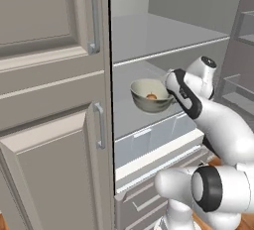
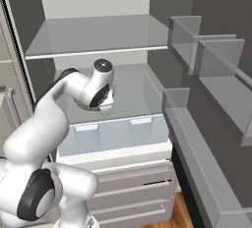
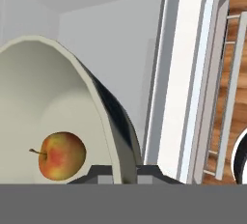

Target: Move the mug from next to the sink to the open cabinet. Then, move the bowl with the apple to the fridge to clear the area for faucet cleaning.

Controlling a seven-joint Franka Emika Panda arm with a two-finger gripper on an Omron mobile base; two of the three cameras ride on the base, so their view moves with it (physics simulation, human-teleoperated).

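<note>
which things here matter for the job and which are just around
Job: bowl, held at its rim by the shut gripper; apple inside it; open fridge.
Just around: fridge drawers, door racks, wood floor.

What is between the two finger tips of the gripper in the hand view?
The rim of the bowl stands between the finger tips of the gripper, shut on it. The apple lies inside the bowl. The hand view shows this.

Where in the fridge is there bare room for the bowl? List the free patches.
The middle shelf under the bowl is bare from the left wall to the door bins. The upper shelf is bare too. Only the arm and gripper, shut on the bowl rim, crowd the front.
</note>
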